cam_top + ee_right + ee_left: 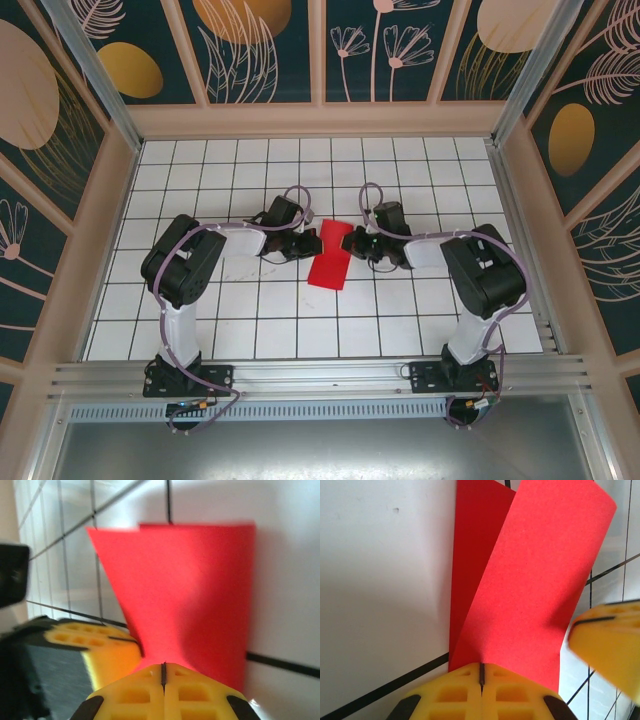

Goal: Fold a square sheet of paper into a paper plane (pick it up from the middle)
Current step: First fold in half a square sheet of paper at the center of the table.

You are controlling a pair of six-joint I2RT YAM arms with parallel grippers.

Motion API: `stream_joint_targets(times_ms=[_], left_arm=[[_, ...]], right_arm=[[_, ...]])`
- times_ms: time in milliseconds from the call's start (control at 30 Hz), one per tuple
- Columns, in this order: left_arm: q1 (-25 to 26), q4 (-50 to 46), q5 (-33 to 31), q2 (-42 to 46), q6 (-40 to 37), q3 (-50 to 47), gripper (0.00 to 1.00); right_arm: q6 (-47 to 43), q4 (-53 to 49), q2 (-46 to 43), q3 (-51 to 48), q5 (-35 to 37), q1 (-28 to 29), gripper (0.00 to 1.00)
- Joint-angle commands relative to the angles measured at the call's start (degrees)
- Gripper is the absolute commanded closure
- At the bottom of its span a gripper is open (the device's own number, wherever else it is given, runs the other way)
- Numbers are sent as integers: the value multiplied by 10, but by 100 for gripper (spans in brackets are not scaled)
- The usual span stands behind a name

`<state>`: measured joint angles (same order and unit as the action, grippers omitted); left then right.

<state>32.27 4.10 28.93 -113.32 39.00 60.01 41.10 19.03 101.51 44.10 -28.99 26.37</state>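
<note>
The square sheet of paper [330, 258] is bright red and hangs bent in two between both grippers over the middle of the white grid table. My left gripper [312, 241] and right gripper [350, 243] face each other and pinch its top from either side. In the left wrist view the left gripper [481, 667] is shut on the paper [540, 580], with a darker layer behind it and a right finger [610, 645] beside it. In the right wrist view the right gripper [163, 666] is shut on the paper [190, 590], beside the left fingers [100, 642]. A paper plane is out of view.
The tiled table [250, 330] is boxed in by a wooden frame [320, 120] with patterned panels at the back and sides. An aluminium rail [320, 375] carrying both arm bases runs along the near edge.
</note>
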Motion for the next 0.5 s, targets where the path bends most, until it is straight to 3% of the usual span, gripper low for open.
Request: stream_joint_targets(times_ms=[0,467], left_arm=[[4,-60,-32,-32,-14,-16,100],[5,-61,-34,-30,-15,-18,100]], right_arm=[[-23,-7,-4,28,-10,-9,98],[-18,-20,63,22,8,-18,98]])
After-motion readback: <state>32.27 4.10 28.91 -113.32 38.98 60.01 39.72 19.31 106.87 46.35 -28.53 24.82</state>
